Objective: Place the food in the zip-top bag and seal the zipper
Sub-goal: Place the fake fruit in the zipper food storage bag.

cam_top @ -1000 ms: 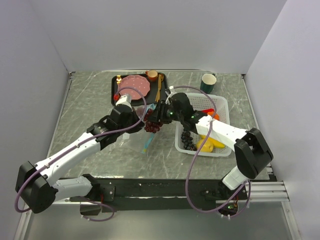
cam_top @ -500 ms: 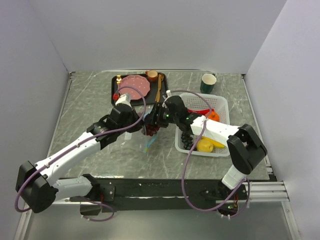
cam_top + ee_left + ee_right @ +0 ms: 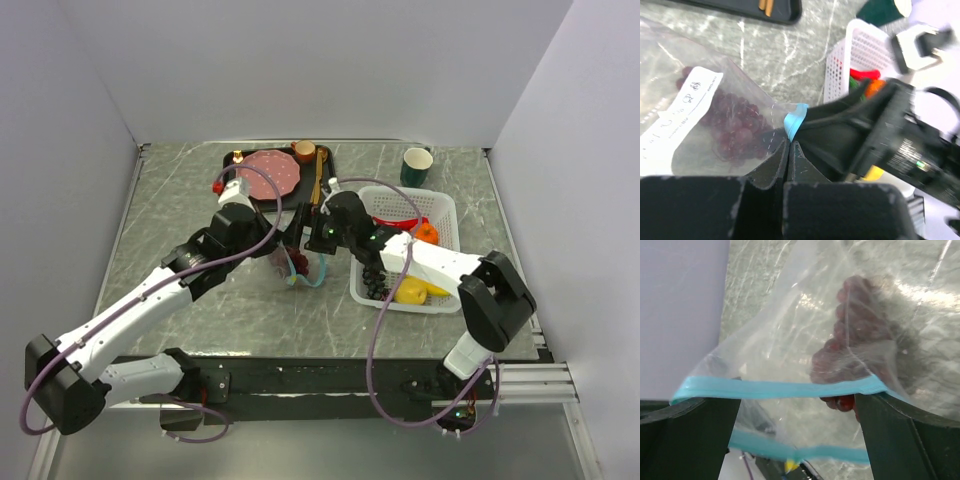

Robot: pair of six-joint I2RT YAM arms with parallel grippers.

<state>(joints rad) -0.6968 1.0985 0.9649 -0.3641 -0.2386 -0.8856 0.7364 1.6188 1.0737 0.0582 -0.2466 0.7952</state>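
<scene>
- The zip-top bag [image 3: 293, 268] is held up between the two arms, just left of the white basket [image 3: 446, 206]. From above we can barely trace its clear film, and the wrists cover much of it.
- Dark purple grapes [image 3: 732, 132] sit inside it, blurred by the plastic. A white label [image 3: 682, 117] on the film hides some of them.
- The zipper [image 3: 780, 388] shows as a teal strip stretched across the right wrist view. Both its ends run out behind the fingers there, so we cannot see them.
- The left fingers [image 3: 767, 172] are pressed together, pinching the bag's edge right beside a corner of the teal strip.
- The right fingers [image 3: 900, 435] are spread wide, one at each end of the strip. They are inside the mouth.
- The left arm reaches forward and to the right. The right arm bends back across the basket's left side, and the two wrists nearly meet over the bag.
- In the basket a red chili [image 3: 405, 222], an orange round fruit [image 3: 428, 233] and a yellow fruit [image 3: 410, 292] show, partly covered by the right arm.
</scene>
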